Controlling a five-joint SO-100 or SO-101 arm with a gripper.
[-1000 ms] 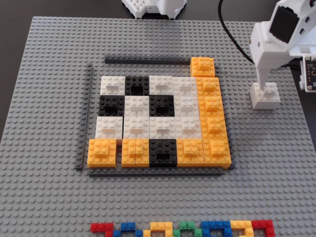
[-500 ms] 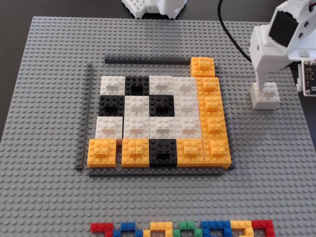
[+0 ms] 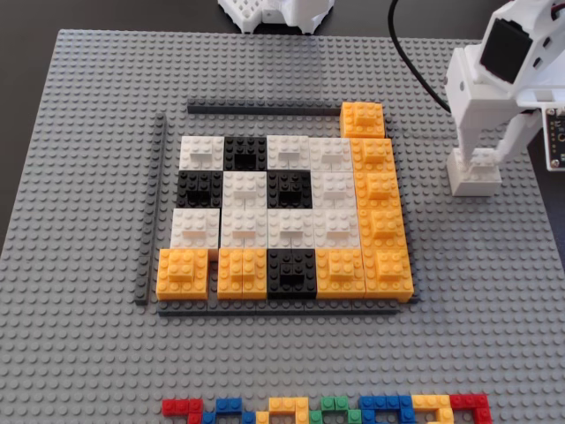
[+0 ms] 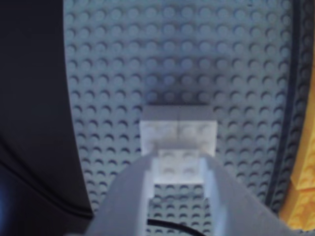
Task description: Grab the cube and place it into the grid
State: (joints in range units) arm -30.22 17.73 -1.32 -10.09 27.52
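Overhead, the white arm reaches down at the right edge of the fixed view, its tool [image 3: 481,157] lowered onto the cube [image 3: 475,173]. The wrist view shows both fingers [image 4: 130,184] on either side of the small raised plate on top of the cube [image 4: 178,129], still closing and not yet clamped on it.

A second ago only one finger stood at the cube's left side; the second finger has since swung in from the right. The cube itself has not shifted.

It sits on the light grey studded baseplate [image 3: 88,177], well to the right of the grid [image 3: 282,216], whose top row is bare inside the dark grey strips [image 3: 152,208] except for the yellow block at its right end. A row of multicoloured bricks [image 3: 327,409] lines the near edge. The baseplate lies on a dark desk [image 3: 26,53].
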